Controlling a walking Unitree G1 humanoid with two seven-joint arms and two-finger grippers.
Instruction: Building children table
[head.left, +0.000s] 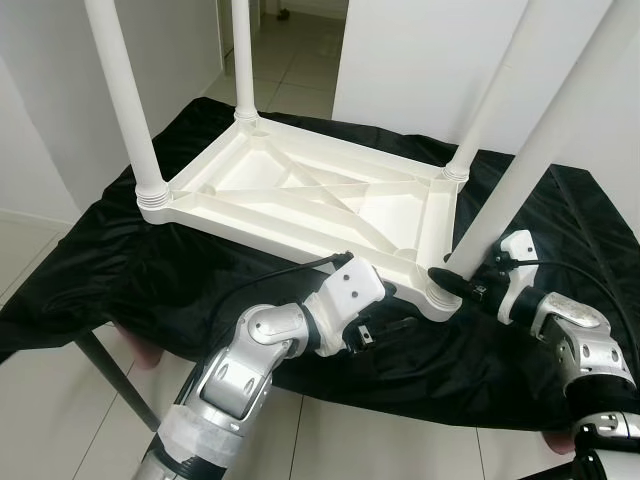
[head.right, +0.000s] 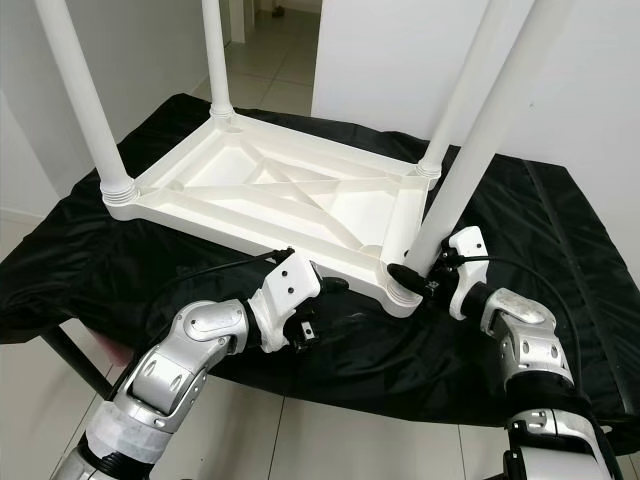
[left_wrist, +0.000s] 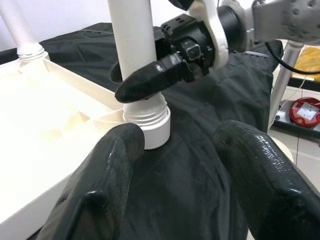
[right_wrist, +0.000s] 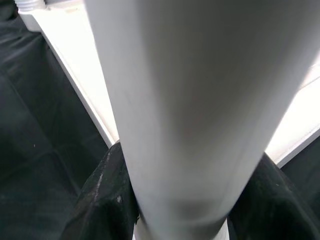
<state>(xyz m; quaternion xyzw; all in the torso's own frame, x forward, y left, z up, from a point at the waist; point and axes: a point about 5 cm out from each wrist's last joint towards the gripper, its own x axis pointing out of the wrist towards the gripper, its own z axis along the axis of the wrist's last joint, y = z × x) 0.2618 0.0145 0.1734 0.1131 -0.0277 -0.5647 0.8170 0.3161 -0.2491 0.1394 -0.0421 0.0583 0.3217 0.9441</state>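
A white plastic children's table lies upside down on a black cloth, with several white legs standing up from its corners. My right gripper is shut on the near right leg just above its threaded socket; in the right wrist view its black fingers hug both sides of that leg. My left gripper is open, low over the cloth beside the same corner, one finger close to the tabletop's rim. It holds nothing.
The cloth-covered work table ends just in front of me; its dark metal leg slants down to the tiled floor. White walls and a doorway lie behind. A red round object sits on the floor beyond the table.
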